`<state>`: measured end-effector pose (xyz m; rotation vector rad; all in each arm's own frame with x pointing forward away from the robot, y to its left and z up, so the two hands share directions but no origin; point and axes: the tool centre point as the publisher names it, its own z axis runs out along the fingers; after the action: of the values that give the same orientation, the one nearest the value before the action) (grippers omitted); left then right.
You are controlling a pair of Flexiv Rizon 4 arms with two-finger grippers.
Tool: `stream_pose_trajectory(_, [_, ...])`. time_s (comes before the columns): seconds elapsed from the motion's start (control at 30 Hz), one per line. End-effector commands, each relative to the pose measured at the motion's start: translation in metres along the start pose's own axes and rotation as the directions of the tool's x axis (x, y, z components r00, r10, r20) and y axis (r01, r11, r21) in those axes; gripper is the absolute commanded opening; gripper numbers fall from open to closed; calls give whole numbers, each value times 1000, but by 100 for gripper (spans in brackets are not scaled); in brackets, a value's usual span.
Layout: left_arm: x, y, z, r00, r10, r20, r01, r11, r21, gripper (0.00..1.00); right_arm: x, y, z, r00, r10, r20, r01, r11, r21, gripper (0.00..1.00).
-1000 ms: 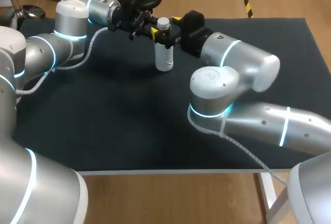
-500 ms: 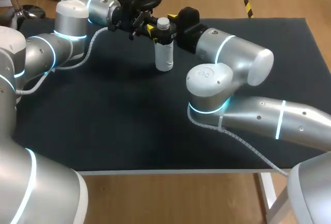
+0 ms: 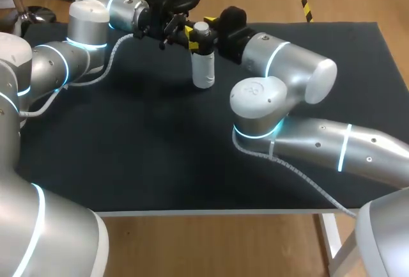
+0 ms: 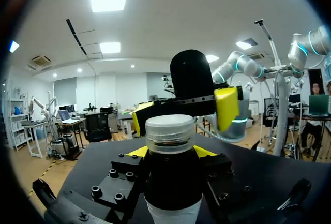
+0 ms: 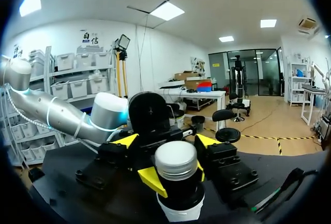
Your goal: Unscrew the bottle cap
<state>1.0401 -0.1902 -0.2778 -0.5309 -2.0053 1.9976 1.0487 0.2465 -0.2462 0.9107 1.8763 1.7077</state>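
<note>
Standing on black tabletop [image 3: 160,149] — capped bottle [image 3: 203,72]

Black matting [image 3: 160,149] (laid over a table [image 3: 211,212] with a pale grey edge) lay beneath the left claw [image 3: 195,41] and right claw [image 3: 203,31], stretching well beyond both.

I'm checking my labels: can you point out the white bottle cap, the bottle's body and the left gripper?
White round plastic bottle cap [image 5: 176,160]: right wrist view, its flat top.
White-bodied plastic bottle [image 3: 203,75]: head view, side of its body.
Left gripper [image 4: 170,152]: left wrist view, midway between its yellow fingertips.
</note>
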Motion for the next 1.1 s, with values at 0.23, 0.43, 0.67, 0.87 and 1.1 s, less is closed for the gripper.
stream_pose_trajectory(0.23, [-8, 3, -3, 993, 1, -117, -1, 1000, 6, 0, -5, -7, 3, 1000, 9, -17, -10, 1000, -9, 0])
stream_pose_trajectory(0.43, [-8, 3, -3, 993, 1, -117, -1, 1000, 6, 0, -10, -8, 6, 994, -1, -114, -2, 1000, -26, 0])
stream_pose_trajectory(0.67, [-8, 3, -3, 993, 1, -117, -1, 1000, 6, 0, -13, -5, 7, 953, -45, -301, 30, 998, -53, 0])
stream_pose_trajectory(0.87, [-8, 3, -3, 993, 1, -117, -1, 1000, 6, 0, -16, -3, 6, 897, -69, -436, 49, 997, -58, 0])
stream_pose_trajectory(1.1, [-8, 3, -3, 993, 1, -117, -1, 1000, 6, 0, -21, -2, 4, 759, -86, -646, 98, 995, -17, 0])
